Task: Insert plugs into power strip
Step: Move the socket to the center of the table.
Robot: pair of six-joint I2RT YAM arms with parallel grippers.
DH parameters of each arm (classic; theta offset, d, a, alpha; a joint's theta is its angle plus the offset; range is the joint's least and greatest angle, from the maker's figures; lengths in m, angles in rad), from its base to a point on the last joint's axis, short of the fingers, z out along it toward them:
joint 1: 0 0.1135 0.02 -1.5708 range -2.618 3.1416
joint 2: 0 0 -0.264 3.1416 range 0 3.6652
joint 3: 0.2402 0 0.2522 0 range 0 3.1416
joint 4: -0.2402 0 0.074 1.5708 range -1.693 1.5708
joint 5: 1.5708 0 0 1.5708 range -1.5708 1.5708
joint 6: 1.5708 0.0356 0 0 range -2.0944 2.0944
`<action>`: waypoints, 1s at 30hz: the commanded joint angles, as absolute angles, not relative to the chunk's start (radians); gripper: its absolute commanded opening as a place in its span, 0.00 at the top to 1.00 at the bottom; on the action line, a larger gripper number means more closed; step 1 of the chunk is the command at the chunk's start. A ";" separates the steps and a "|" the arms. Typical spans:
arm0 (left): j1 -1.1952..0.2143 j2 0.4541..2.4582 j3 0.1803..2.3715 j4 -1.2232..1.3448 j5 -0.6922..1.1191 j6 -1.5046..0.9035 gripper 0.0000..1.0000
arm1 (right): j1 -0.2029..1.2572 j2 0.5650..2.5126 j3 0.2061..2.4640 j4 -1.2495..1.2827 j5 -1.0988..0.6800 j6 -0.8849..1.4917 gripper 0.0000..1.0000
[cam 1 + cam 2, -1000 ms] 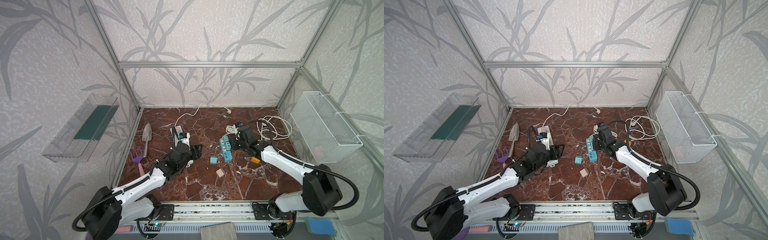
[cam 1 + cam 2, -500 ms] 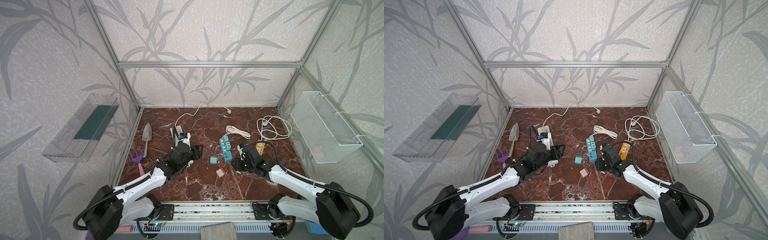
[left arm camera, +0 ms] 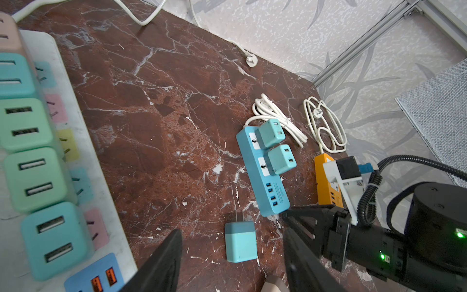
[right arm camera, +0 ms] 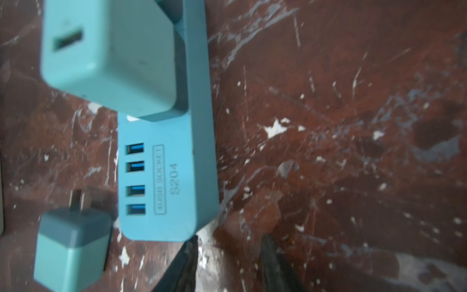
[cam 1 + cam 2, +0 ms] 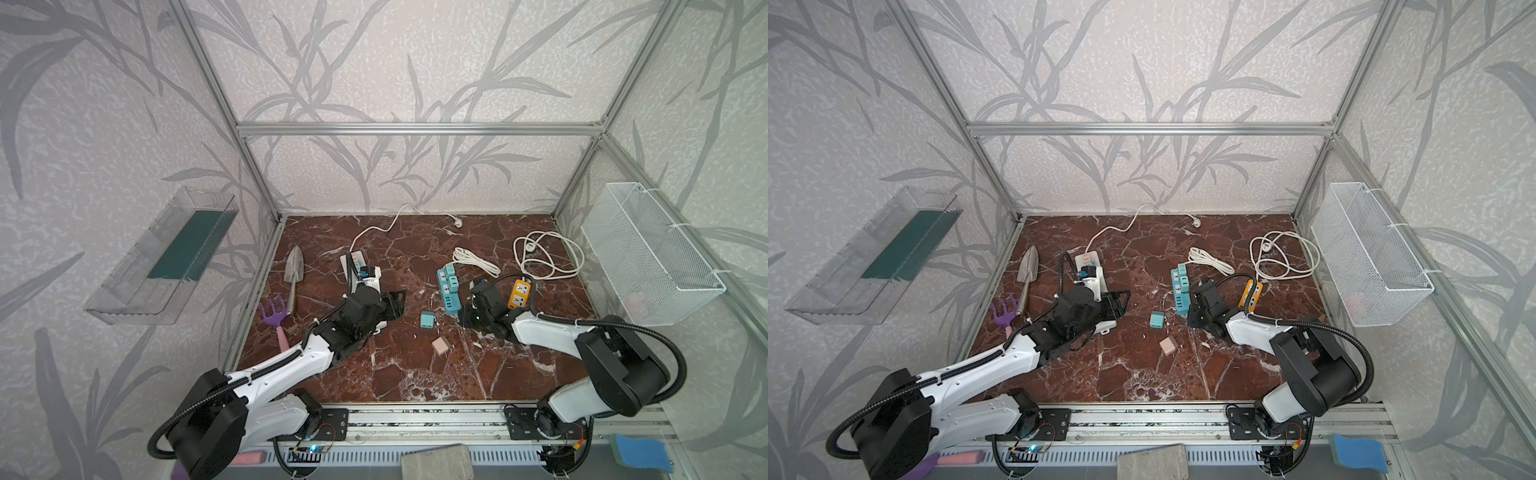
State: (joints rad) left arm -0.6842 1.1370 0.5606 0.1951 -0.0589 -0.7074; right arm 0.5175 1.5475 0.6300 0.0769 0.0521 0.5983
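Left: wide power strip (image 3: 38, 43) carrying a row of plugs (image 3: 35, 177). Centre: narrower strip (image 5: 452, 303) with two plugs (image 3: 280, 159) seated; loose plug (image 5: 427, 320) just beside its near end, another (image 5: 440, 345) nearer the front.

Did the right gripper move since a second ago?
Yes. The right gripper moved toward the front, from the blue power strip's far end to its near end.

Loose teal plug (image 5: 427, 320), pale pink plug (image 5: 440, 345), 2 seated teal plugs (image 3: 272, 131) on blue power strip (image 5: 452, 302); orange power strip (image 5: 520, 293); purple rake (image 5: 272, 311); red-brown, white-veined marble table (image 5: 415, 374); grey leaf-print walls (image 5: 374, 62).
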 commanded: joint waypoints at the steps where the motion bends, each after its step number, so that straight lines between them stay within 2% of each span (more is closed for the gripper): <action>1: -0.675 1.132 0.585 0.199 -0.086 -0.700 0.36 | 0.501 1.632 0.714 0.126 0.098 0.605 0.58; 8: -0.662 1.129 0.577 0.198 -0.092 -0.696 0.36 | 0.479 1.866 0.907 0.174 0.025 0.613 0.58; 15: -0.656 1.136 0.569 0.201 -0.091 -0.702 0.36 | 0.468 1.921 0.964 0.173 0.030 0.631 0.59; 19: -0.654 1.143 0.572 0.204 -0.073 -0.709 0.36 | 0.467 1.817 0.900 0.161 0.033 0.630 0.60; 24: -0.654 1.152 0.572 0.226 -0.048 -0.724 0.37 | 0.468 1.578 0.819 0.032 0.077 0.573 0.56; 28: -0.654 1.170 0.584 0.236 -0.016 -0.730 0.38 | 0.454 1.373 0.756 -0.113 0.180 0.535 0.45; 30: -0.654 1.174 0.588 0.246 -0.008 -0.743 0.39 | 0.418 1.275 0.733 -0.217 0.245 0.537 0.32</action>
State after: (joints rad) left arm -0.6579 1.1671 0.5610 0.2180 -0.0292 -0.7166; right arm 0.4549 1.3685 0.7692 -0.0364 0.1276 0.5652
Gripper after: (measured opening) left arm 0.619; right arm 0.629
